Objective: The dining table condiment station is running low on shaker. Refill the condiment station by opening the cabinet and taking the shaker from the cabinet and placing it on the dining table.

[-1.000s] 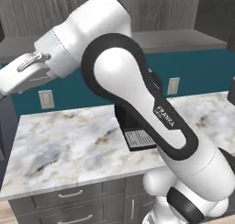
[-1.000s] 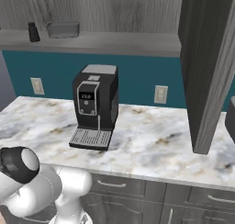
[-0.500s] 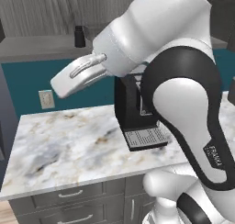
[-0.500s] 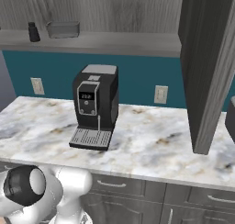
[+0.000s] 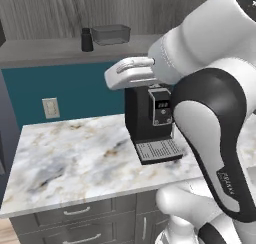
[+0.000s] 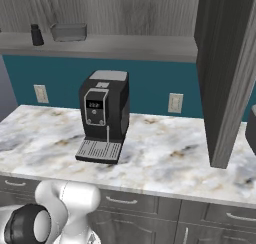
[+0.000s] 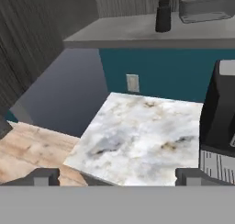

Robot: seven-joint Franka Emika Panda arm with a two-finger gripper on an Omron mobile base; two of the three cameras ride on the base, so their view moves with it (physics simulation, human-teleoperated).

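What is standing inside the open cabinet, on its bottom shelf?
On the cabinet shelf stand the small black shaker and, beside it, a low grey container. The container's contents cannot be made out; the open door covers the shelf's right end.

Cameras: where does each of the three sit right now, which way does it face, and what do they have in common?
Left base view: behind the arm's left, facing the marble counter; the white arm fills its right side.
Right base view: behind the arm's right, facing the coffee machine and open cabinet door; arm joints at lower left.
Hand view: on the hand, facing the counter's end and shelf; open gripper at bottom.
All three share the black shaker on the cabinet shelf.
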